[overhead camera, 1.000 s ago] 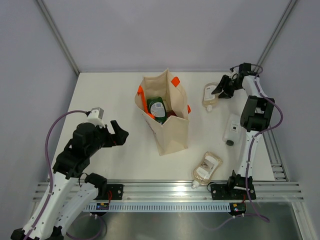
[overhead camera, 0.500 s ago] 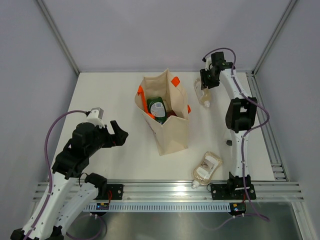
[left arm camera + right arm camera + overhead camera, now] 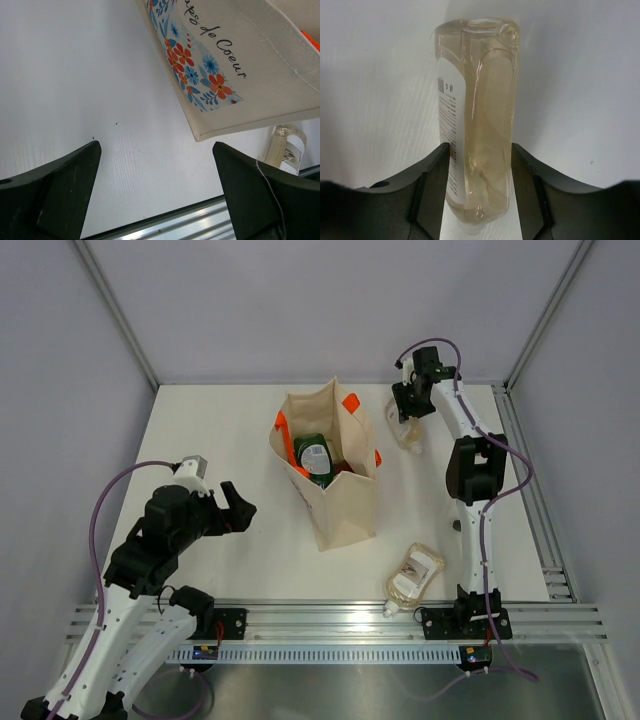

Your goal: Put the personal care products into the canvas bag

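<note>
Though edge-on to the right wrist view, far clear bottle (image 3: 480, 125): toward the far right of the table (image 3: 200, 420), right of the bag and apart from it.
Long axis: out along the fingers, away from the palm; in the top view roughly far-to-near, cap end toward the bases.
Grip: right gripper (image 3: 480, 155) closed onto the bottle, one finger pressed to each broad face, squeezing across the thin way.
Lift: cannot tell whether clear of the table.
Way to go: canvas bag (image 3: 340, 502) to the left of the held bottle and somewhat nearer the bases, mouth open upward; judged to call for a rise above the rim, then a sweep left and a drop long-axis down.
Risk: rim cloth easy to snag.
Bag contents: green bottle (image 3: 315, 456) upright inside, something red beside it; room looks tight.
Near clear bottle (image 3: 413, 573): flat on the table just right of the bag's near corner, close to the right arm's base, not gripped.
Nearer arm: right, for both clear bottles.
Left gripper (image 3: 156, 146): fingers wide apart, holding nothing, poised left of the bag and facing its flowered side.
</note>
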Robot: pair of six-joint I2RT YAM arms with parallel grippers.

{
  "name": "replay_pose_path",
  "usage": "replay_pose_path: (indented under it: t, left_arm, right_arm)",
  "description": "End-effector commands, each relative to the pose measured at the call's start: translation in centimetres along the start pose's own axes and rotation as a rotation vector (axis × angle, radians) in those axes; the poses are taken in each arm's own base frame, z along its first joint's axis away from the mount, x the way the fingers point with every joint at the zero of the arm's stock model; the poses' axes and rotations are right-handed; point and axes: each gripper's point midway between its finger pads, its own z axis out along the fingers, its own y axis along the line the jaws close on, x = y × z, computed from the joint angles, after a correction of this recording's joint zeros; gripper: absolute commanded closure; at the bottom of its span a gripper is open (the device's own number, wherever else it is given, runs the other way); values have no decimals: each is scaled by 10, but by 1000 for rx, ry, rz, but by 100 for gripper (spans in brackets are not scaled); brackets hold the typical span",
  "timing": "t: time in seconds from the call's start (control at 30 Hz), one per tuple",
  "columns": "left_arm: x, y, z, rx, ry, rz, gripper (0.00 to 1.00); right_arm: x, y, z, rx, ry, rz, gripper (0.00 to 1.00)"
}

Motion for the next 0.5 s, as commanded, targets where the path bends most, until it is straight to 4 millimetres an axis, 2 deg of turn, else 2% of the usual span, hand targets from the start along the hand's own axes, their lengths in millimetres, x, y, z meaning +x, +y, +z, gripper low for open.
replay_pose_path:
  t: [0.0,0.03,0.17,0.33,0.43,0.47]
  left_arm:
    - [-22,-8,-7,20,-70,22,1]
    - [-22,-8,-7,23,-72,22,1]
    - [-23,-10,-8,28,-75,19,1]
    - [-24,-11,-8,34,-77,19,1]
    - [-25,-11,-9,34,-80,19,1]
    - [-24,-11,-9,34,-80,21,1]
  right_arm:
    - [59,16,22,-21,226,-79,42]
    - [62,18,20,-26,240,-87,36]
    - [68,21,17,-26,283,-144,30]
    - [70,27,14,-40,311,-180,29]
    - [74,37,15,-54,322,-208,29]
    - [74,34,14,-20,328,-223,29]
